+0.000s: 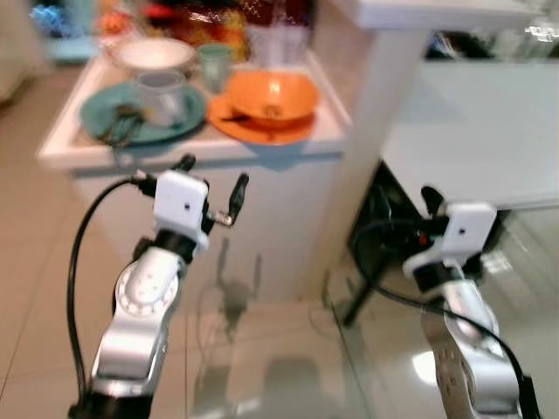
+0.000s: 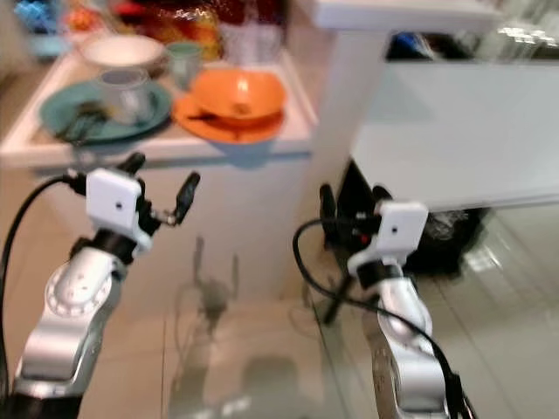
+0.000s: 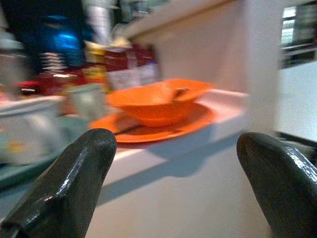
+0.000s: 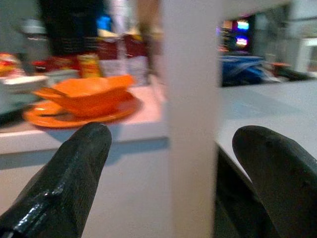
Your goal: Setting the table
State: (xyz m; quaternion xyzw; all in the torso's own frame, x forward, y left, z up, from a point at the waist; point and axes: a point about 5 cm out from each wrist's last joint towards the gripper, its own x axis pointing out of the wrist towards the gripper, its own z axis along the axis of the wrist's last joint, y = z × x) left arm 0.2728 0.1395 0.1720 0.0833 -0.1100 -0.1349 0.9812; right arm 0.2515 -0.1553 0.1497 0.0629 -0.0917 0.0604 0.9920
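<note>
Nearest, the left gripper (image 1: 212, 186) and right gripper (image 2: 349, 202) are both raised with fingers spread, holding nothing. Beyond them, on the white counter (image 1: 262, 147), sits an orange bowl (image 1: 272, 94) on an orange plate (image 1: 262, 127), beside a teal plate (image 1: 144, 113) with a cup. This looks like the approach — next, reaching up to the dishes.

I see all 4 views softened by motion blur under bright, even light. Glare streaks the floor (image 1: 279, 375).
</note>
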